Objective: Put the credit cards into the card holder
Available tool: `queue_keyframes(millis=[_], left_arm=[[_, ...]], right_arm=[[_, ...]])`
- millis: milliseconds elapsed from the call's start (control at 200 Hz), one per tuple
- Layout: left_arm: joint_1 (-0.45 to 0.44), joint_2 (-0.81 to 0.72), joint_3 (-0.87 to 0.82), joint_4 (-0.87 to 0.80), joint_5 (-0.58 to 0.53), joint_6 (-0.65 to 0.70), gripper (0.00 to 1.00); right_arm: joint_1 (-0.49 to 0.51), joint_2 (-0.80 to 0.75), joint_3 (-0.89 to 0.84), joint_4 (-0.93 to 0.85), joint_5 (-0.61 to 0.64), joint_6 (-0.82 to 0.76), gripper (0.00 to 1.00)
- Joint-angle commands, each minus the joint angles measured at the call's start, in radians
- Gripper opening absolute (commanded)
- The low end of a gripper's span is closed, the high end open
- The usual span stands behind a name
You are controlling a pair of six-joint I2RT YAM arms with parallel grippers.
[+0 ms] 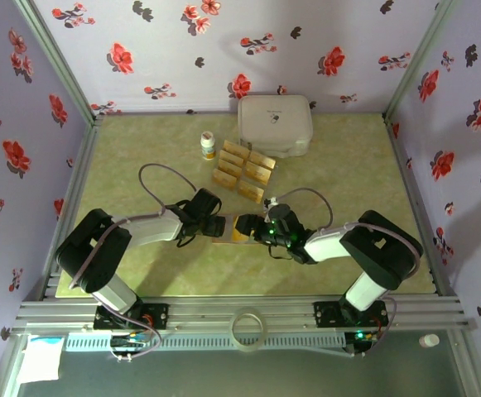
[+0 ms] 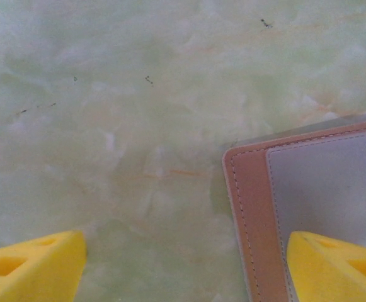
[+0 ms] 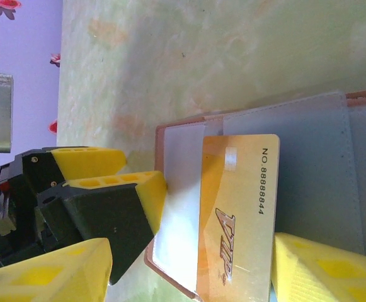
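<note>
The pinkish-tan card holder (image 3: 315, 170) lies open on the table between my two grippers. A gold credit card (image 3: 236, 214) marked VIP lies flat on its grey inside; I cannot tell whether an edge sits in a pocket. My right gripper (image 3: 189, 270) is open, its fingers either side of that card and not pinching it. My left gripper (image 2: 186, 270) is open too, with one yellow fingertip (image 2: 337, 264) on the holder's (image 2: 252, 214) left part and the other over bare table. Several more gold credit cards (image 1: 244, 169) lie in a cluster farther back.
A large white rounded box (image 1: 275, 124) stands at the back, just behind the cards. A small bottle (image 1: 208, 145) stands to its left. A roll of tape (image 1: 247, 327) lies on the front rail between the arm bases. Floral walls enclose the table.
</note>
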State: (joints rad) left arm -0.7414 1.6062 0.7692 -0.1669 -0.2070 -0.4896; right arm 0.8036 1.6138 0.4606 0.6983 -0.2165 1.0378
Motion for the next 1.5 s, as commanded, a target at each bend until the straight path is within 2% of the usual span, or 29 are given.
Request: queue_keyframes(millis=[0,520,815,1010,1170,1495], left_arm=[[0.013,0.007,-0.02,-0.009,-0.005,0.019,0.83],[0.016,-0.003,-0.038,0.001,-0.001,0.018,0.83],[0.016,-0.003,-0.036,0.004,0.0,0.019,0.83],[0.017,0.0,-0.036,0.006,0.002,0.02,0.83],[0.017,0.0,-0.042,0.006,0.001,0.021,0.83],[0.017,-0.005,-0.047,0.006,0.002,0.021,0.83]], right_arm=[[0.012,0.031,0.0,-0.1,0.029,-0.024,0.66],[0.039,0.072,0.053,-0.127,0.029,-0.03,0.65],[0.038,-0.006,0.053,-0.284,0.103,-0.094,0.65],[0.033,-0.021,0.05,-0.3,0.109,-0.101,0.62],[0.031,-0.002,0.045,-0.271,0.098,-0.091,0.53],[0.029,0.02,0.043,-0.256,0.098,-0.085,0.47]])
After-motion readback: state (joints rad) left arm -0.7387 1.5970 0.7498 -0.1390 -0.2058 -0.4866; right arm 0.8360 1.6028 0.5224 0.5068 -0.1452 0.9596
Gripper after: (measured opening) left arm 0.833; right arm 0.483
